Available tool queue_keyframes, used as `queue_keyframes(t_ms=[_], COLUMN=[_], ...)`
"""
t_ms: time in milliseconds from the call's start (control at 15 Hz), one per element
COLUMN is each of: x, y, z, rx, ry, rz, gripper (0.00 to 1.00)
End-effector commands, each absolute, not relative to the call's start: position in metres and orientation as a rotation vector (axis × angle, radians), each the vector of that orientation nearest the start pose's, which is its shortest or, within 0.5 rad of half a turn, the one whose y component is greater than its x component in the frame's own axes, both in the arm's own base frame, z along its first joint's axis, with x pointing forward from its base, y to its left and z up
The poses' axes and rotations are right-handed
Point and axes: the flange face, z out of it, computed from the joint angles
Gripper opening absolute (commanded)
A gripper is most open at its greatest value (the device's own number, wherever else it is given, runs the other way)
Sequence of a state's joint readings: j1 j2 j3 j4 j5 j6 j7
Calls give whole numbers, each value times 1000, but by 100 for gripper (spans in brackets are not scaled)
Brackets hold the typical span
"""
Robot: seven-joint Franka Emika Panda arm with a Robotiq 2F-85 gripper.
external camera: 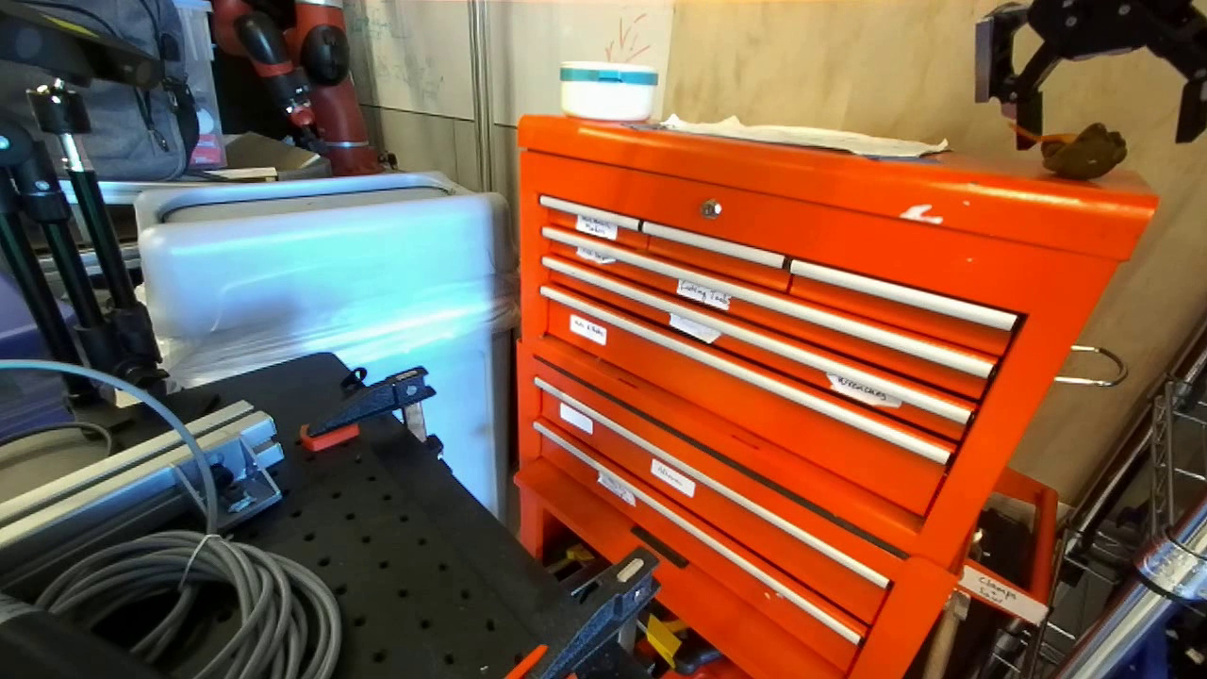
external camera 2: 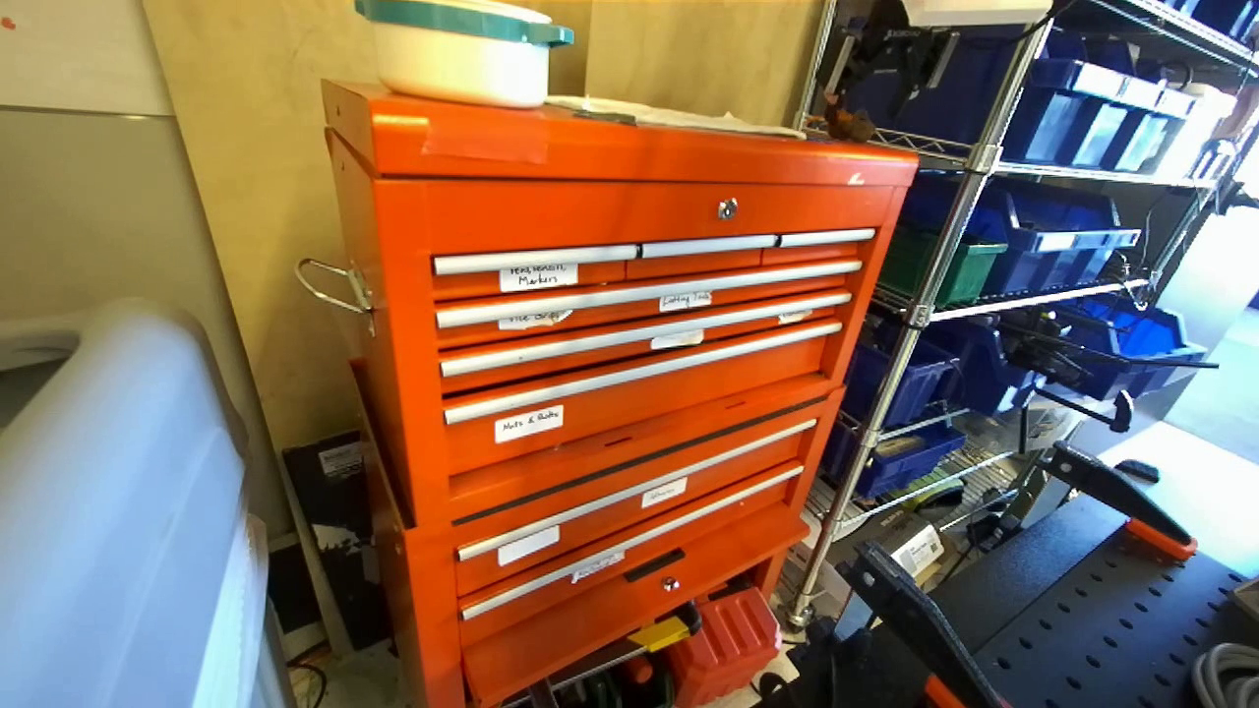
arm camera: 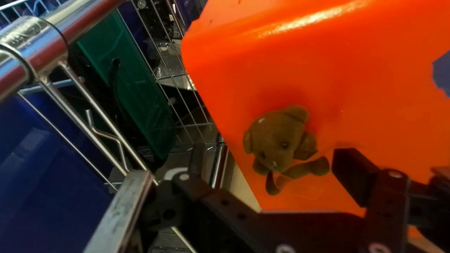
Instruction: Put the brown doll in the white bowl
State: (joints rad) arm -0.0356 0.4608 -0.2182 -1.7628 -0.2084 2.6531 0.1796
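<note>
The brown doll, a lumpy bear-like soft toy, lies on the top of the orange tool chest near one end. It also shows in an exterior view and in the wrist view. The white bowl, with a blue-green band near its rim, stands at the opposite end of the chest top, also in an exterior view. It is out of the wrist view. My gripper is open and empty just above the doll. In the wrist view, the doll appears between the spread fingers.
A flat white sheet lies on the orange chest top between bowl and doll. A metal wire rack with blue bins stands close beside the chest's doll end. A black perforated table holds clamps and coiled cable.
</note>
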Motion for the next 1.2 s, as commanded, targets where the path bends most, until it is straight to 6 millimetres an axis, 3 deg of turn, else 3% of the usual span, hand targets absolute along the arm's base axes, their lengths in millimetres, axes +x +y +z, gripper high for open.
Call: queue_keyframes(t_ms=[0, 133, 533, 800, 1133], x=[685, 685, 684, 677, 669], y=[-151, -150, -131, -88, 4], z=[351, 350, 373, 422, 490], rx=[-3290, -3290, -3273, -3209, -3041], ry=[413, 410, 313, 157, 61], rz=[-680, -676, -718, -848, -1007], gripper=[60, 44, 2, 4, 4])
